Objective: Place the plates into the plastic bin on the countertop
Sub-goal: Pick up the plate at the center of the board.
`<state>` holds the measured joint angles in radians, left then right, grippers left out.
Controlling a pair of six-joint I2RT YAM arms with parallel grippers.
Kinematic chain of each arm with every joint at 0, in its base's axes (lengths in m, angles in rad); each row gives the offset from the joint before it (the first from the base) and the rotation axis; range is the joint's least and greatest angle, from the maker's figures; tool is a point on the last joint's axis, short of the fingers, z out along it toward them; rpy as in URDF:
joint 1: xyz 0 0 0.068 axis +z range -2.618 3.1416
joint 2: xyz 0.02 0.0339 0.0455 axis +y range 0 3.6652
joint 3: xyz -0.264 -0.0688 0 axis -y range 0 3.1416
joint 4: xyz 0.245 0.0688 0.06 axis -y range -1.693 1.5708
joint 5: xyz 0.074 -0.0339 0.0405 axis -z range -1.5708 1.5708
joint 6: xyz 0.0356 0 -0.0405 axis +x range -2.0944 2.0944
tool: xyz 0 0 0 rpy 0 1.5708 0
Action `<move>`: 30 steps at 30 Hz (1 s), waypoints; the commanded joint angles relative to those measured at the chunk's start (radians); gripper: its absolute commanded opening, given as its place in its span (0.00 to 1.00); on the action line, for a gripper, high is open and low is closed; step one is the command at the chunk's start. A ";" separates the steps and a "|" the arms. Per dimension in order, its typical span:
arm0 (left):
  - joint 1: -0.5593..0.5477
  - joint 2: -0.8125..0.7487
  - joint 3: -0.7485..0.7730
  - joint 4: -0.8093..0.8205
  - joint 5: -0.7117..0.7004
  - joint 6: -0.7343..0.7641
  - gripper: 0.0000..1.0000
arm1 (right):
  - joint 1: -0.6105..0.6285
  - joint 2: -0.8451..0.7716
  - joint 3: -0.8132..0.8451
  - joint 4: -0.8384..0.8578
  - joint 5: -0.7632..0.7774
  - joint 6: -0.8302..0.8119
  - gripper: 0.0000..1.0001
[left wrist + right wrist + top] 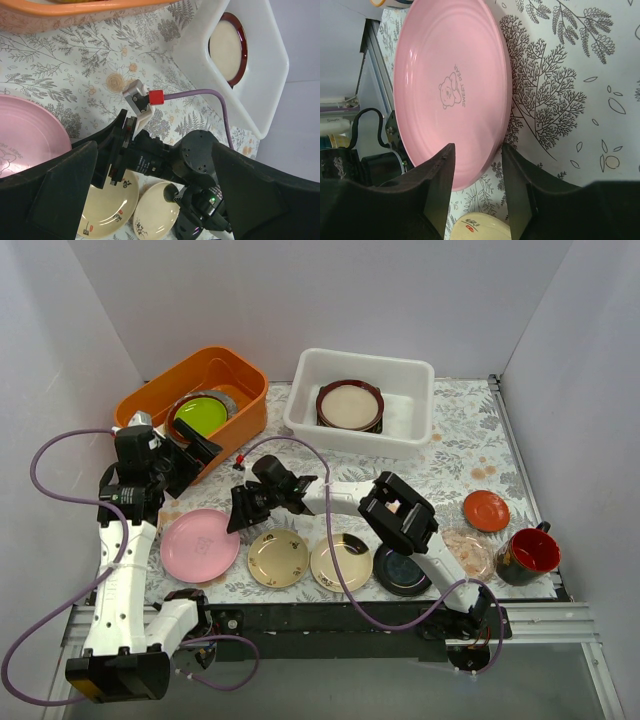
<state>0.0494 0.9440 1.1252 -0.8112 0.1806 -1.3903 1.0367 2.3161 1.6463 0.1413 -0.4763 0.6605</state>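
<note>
— Contents of the containers?
— In the white plastic bin (pixel 400 437), at the far side of the table (pixel 460 470), a stack of brown-rimmed plates (pixel 350 406), cream centre up. In the orange tub (pixel 150 395) to its left, a lime-green plate (pixel 200 416).
— Outside the bin?
— Along the near edge, left to right: pink plate (pixel 200 545), gold plate (pixel 278 558), second gold plate (pixel 340 562), glossy black plate (pixel 395 575), speckled pinkish plate (pixel 470 555). Further right, an orange-red plate (pixel 486 510) and a red-and-black cup (pixel 530 552).
— Grippers?
— Right gripper (pixel 478 150): parted, astride the pink plate's rim, clamped on nothing; contact impossible to tell. Left gripper (pixel 155 150): spread wide, empty, poised to the left of the right arm (pixel 200 160), close to the orange tub.
— Any writing?
— On the pink plate, a small printed bear beside lettering apparently reading "SWEET DEAR".
</note>
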 commanded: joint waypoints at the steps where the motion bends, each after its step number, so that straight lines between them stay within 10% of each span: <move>1: 0.004 -0.040 -0.002 0.004 0.026 0.014 0.98 | 0.014 0.025 0.027 0.029 0.021 0.010 0.49; 17: 0.004 -0.063 -0.021 0.040 0.071 0.008 0.98 | 0.051 0.063 0.061 -0.085 0.102 -0.047 0.50; 30: 0.004 -0.074 -0.028 0.050 0.085 -0.003 0.98 | 0.062 0.029 0.024 -0.155 0.218 -0.088 0.13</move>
<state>0.0498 0.8917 1.1053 -0.7769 0.2405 -1.3930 1.0904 2.3703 1.7153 0.0593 -0.3439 0.6209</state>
